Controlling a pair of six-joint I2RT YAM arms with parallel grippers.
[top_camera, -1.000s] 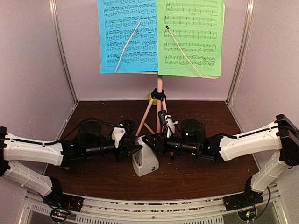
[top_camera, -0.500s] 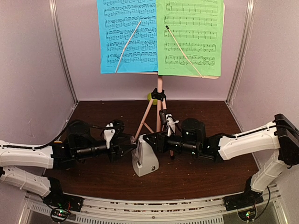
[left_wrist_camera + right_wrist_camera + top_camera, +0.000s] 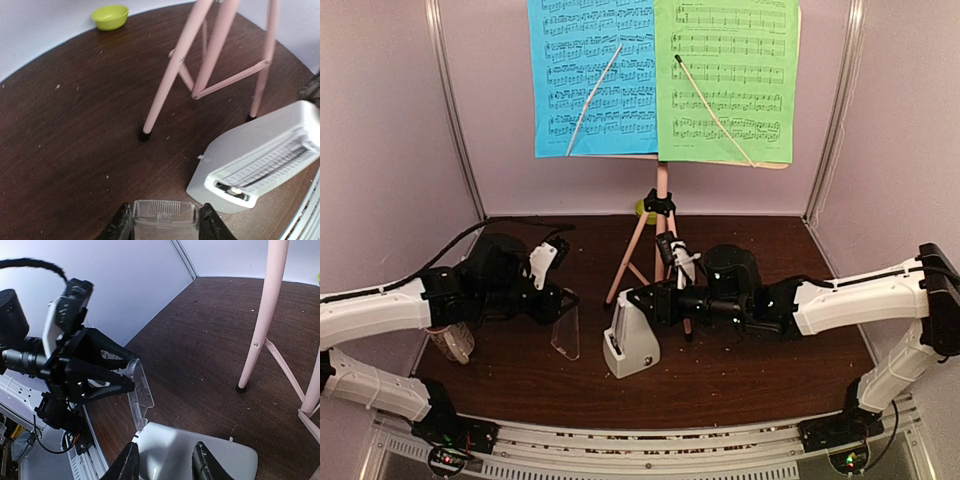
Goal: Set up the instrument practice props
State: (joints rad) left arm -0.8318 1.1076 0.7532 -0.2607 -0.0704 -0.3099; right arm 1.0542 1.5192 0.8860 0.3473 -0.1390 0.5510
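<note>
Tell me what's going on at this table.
The left gripper holds the clear plastic cover, off and to the left of the small white pyramid metronome, which the right gripper grips on the dark wooden table. Behind them the pink tripod music stand stands upright, carrying a blue music sheet and a green music sheet side by side.

Cropped and hidden
The blue sheet (image 3: 592,80) and green sheet (image 3: 725,80) overrun the top edge; the lime-green bowl (image 3: 640,212) seems mostly hidden behind the stand (image 3: 662,180).
</note>
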